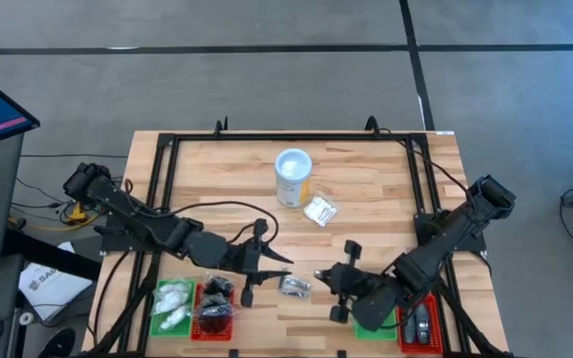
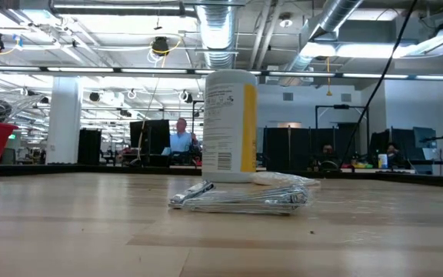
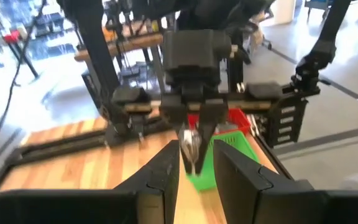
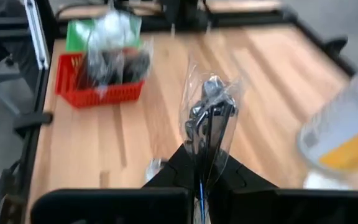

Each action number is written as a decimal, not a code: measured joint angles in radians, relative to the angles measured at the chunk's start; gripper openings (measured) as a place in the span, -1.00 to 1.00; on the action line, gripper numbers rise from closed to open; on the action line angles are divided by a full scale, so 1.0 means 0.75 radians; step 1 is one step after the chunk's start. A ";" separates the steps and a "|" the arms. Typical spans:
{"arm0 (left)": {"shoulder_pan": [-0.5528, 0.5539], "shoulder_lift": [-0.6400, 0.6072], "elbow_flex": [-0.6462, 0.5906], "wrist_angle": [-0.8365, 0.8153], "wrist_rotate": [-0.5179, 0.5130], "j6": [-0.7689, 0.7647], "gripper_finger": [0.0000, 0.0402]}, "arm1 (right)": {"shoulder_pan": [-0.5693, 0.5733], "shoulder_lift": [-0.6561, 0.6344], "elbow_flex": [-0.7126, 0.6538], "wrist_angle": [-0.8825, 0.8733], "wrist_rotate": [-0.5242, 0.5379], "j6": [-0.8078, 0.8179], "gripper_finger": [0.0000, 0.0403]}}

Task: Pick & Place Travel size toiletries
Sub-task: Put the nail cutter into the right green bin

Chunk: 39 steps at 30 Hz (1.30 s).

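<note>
Near the table's front edge, your right gripper (image 4: 205, 163) pinched one wrapped packet (image 4: 209, 118) in its fingers. Trays (image 1: 172, 325) already held several; two packets (image 1: 319, 211) remained out. Left fingers (image 3: 163, 177) stood narrowly apart, empty.

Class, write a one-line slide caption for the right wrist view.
Right gripper shut on a clear-wrapped packet, lifted over the wooden table; red tray of packets behind.

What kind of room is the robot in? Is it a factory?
More likely a big open lab or workshop: bare silver air ducts run across the ceiling, rows of dark desks with monitors fill the back, and a person sits working.
</note>
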 joint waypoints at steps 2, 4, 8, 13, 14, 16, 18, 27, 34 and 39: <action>0.000 0.000 -0.003 -0.030 0.000 -0.044 -0.56 | 0.018 0.000 0.000 -0.083 -0.034 0.097 -0.98; 0.000 -0.003 -0.044 -0.021 0.002 -0.063 -0.56 | 0.037 0.000 0.000 -0.165 -0.068 0.189 -0.98; 0.004 0.001 -0.157 -0.014 0.003 -0.137 -0.56 | 0.069 0.000 0.000 -0.325 -0.135 0.378 -0.98; 0.005 0.001 -0.283 0.077 0.004 -0.197 -0.56 | 0.105 0.000 0.000 -0.459 -0.243 0.590 -0.97; 0.005 0.001 -0.298 0.095 0.004 -0.199 -0.56 | 0.113 0.000 0.000 -0.474 -0.266 0.623 -0.97; 0.005 0.001 -0.321 0.128 0.004 -0.200 -0.56 | 0.133 0.011 0.000 -0.496 -0.297 0.679 -0.98; 0.005 0.001 -0.346 0.153 0.004 -0.200 -0.56 | 0.150 0.026 0.001 -0.519 -0.329 0.726 -0.98; 0.001 0.001 -0.390 0.206 0.004 -0.231 -0.56 | 0.236 0.069 -0.030 -0.570 -0.411 0.946 -0.98; 0.001 0.001 -0.390 0.212 0.004 -0.234 -0.56 | 0.270 0.070 -0.117 -0.566 -0.468 1.072 -0.97; 0.001 0.001 -0.390 0.213 0.004 -0.234 -0.56 | 0.279 0.070 -0.167 -0.501 -0.505 1.098 -0.97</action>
